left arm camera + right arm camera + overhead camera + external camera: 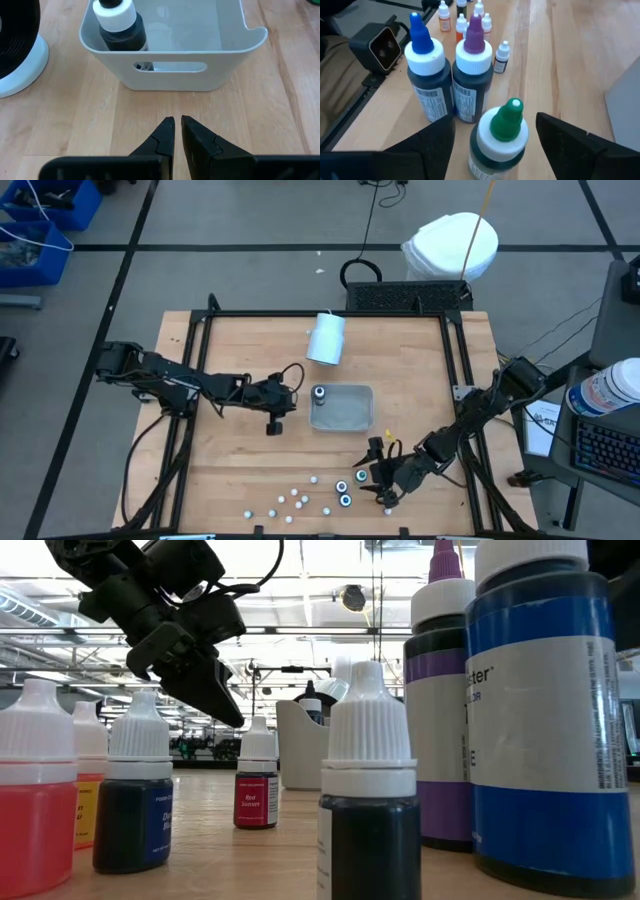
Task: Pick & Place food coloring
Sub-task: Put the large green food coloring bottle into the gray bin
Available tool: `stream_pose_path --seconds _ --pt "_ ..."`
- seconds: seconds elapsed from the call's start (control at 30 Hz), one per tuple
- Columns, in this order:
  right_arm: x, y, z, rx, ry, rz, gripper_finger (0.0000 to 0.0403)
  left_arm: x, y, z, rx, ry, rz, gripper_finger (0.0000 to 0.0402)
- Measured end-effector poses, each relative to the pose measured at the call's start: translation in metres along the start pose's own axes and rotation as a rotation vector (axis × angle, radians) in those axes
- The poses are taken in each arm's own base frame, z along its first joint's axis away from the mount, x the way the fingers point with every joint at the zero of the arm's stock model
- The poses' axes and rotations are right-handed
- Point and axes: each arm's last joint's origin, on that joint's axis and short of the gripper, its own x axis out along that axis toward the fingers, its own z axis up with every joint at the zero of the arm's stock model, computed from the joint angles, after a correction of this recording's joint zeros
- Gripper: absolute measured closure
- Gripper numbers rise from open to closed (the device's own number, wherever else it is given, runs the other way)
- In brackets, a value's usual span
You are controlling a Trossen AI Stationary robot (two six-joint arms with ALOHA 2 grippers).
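Several food coloring bottles stand on their bases near the table's front edge. The larger ones carry green (502, 135), blue (425, 85) and purple (472, 75) tips; tiny white-capped ones (290, 500) stand to their left. My right gripper (502, 150) is open, one finger on each side of the green-tipped bottle and clear of it. One dark bottle (120, 25) stands in the grey tray (175, 55). My left gripper (177, 132) is shut on nothing, just left of the tray and above the wood.
A pale cylinder (325, 338) lies on its side behind the tray. The low camera (375, 45) sits at the front edge beside the bottles. Black frame rails (455, 380) run along the table's sides. Bare wood lies left of the tray.
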Motion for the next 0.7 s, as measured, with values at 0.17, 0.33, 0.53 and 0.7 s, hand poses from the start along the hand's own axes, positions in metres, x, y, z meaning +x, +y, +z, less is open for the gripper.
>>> stream_pose_path --seconds 0.17,0.33,0.53,0.7 --pt "0.0 -0.001 0.001 0.003 -0.004 -0.001 0.0177 0.0 0.0 0.0 0.0 0.0 0.0 0.036" --pt "0.001 -0.002 0.001 0.006 -0.005 -0.004 0.0238 0.0 0.0 0.0 0.003 -0.001 0.0 0.036" --pt "0.0 -0.002 0.002 0.008 -0.012 -0.002 0.0294 0.0 0.0 0.0 0.003 -0.003 0.0 0.036" --pt "-0.01 -0.004 0.012 0.015 -0.051 0.007 0.0294 0.0 0.0 0.001 0.002 -0.006 0.0 0.036"
